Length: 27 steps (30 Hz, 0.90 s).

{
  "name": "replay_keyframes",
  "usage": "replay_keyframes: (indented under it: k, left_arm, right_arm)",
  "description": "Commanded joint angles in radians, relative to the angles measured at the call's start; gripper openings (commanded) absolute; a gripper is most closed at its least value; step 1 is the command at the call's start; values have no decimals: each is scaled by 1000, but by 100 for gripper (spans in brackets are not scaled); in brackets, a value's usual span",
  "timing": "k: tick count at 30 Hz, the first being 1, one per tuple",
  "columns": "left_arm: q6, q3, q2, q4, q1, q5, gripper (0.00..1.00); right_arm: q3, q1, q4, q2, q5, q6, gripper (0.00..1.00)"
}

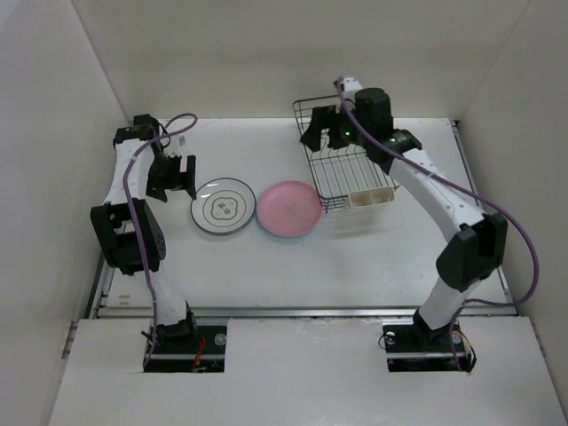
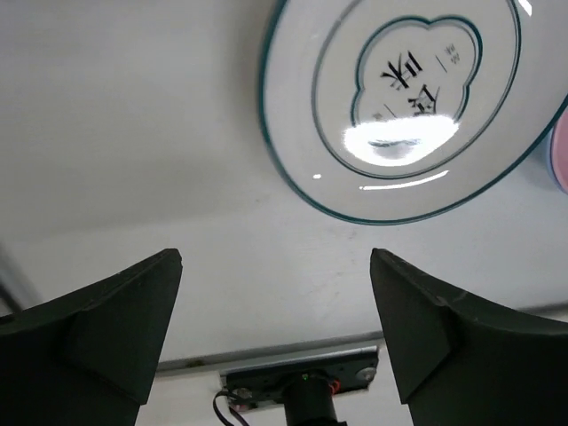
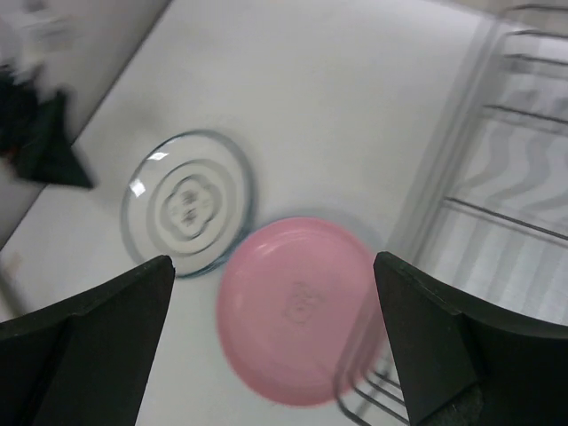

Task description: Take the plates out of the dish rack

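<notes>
In the overhead view, the round white dinner plate with dark rings and a dark mark at its centre [image 1: 223,207] lay flat on the white tabletop [image 1: 266,266], left of centre. Just to its right lay the round plain pink plate [image 1: 288,209], also flat. Their rims met or nearly met, and I could not tell which. The pink plate's right edge reached the lower left corner of the rectangular dark wire dish rack [image 1: 337,173]. The rack stood in the upper right of the frame with a small beige cutlery holder [image 1: 371,197] at its lower end.

The left gripper [image 2: 275,266] hung just left of the white plate, apart from it. Its two dark fingers stood spread wide with only bare tabletop between them, so it was released and held nothing. In its wrist view the white plate filled the upper right of the frame, beyond the fingertips and clear of both, with a sliver of pink at the right edge.

The right gripper [image 3: 273,266] hovered over the upper left part of the rack. Its fingers were likewise wide apart and gripped nothing. Its wrist view was blurred. It showed the pink plate at lower centre, between the two fingers and below them on the table. The white plate lay to the upper left of the pink one, and rack wires ran along the right side.
</notes>
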Motion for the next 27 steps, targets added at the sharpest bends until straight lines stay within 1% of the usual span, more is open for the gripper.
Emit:
replay_keyframes:
  k: [1, 2, 3, 4, 5, 6, 7, 8, 9, 10, 11, 12, 14, 15, 18, 22, 27]
  left_arm:
    - [-96, 24, -196, 54, 12, -183, 85]
    - [-125, 24, -218, 72, 24, -240, 88]
    - [-155, 24, -236, 103, 24, -362, 90]
    - [-212, 24, -252, 112, 35, -421, 92]
    - [-237, 24, -272, 113, 44, -473, 97]
    - [-257, 24, -272, 113, 44, -571, 98]
    - [-275, 24, -283, 122, 44, -618, 100]
    - [-310, 24, -283, 122, 53, -664, 100]
    - [-323, 14, -295, 122, 53, -702, 100]
    - [-323, 13, -295, 122, 53, -754, 100]
    - [-332, -8, -304, 134, 53, -771, 100]
    - [-343, -8, -316, 134, 53, -788, 100]
    - [-343, -37, -327, 143, 53, -788, 100]
    - [-354, -37, -342, 155, 53, -788, 100]
    - [-354, -60, -356, 166, 53, -774, 100]
    - [-354, -60, -366, 166, 53, -774, 100]
    - [-354, -86, -378, 166, 53, -755, 100]
  right_arm:
    - [-30, -65, -17, -163, 478, 57, 100]
    - [-49, -80, -29, -194, 573, 90, 100]
    - [-69, -94, -29, -223, 675, 111, 100]
    - [-118, -123, -29, -255, 900, 136, 100]
    - [-147, -137, -29, -321, 1022, 162, 100]
    - [-176, -149, -29, -352, 1144, 214, 100]
    - [-207, -161, -29, -381, 1383, 237, 100]
    - [-271, -183, -29, -436, 1500, 272, 100]
    - [-305, -183, -29, -464, 1605, 347, 100]
    - [-334, -201, -29, -488, 1689, 372, 100]
    - [-380, -220, -29, -513, 1778, 372, 100]
    - [-396, -220, -29, -559, 1788, 372, 100]
    - [-434, -234, -29, -602, 1755, 372, 100]
    - [-445, -234, -29, -637, 1727, 372, 100]
    - [-468, -234, -29, -669, 1619, 332, 100]
    - [-479, -234, -63, -670, 1618, 332, 100]
    - [-437, -234, -121, -657, 1629, 332, 100]
